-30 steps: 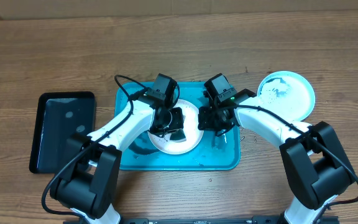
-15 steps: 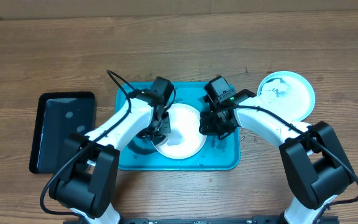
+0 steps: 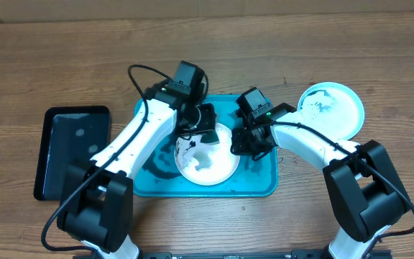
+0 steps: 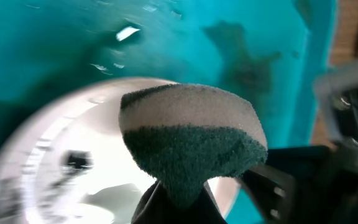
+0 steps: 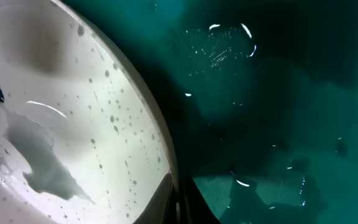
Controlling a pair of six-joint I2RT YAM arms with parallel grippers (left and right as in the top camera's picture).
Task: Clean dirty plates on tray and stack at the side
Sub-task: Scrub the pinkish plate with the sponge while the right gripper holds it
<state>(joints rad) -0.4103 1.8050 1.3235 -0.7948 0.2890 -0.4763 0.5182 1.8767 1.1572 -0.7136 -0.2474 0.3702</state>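
In the left wrist view, motion blur smears the white plate, the frame's left and bottom edges cut it off, and the sponge hides most of the left gripper. The right wrist view shows the right gripper only as dark tips at the bottom edge. Overhead, a second plate sits by the right arm.

No legible text, label, brand, number or sign in any of my three views. Surfaces I checked: tray, white plate, black tray at the left of the overhead frame, and sponge. All plain. The arm housings are too small in the overhead view to read anything. Both wrist views are close and partly blurred.
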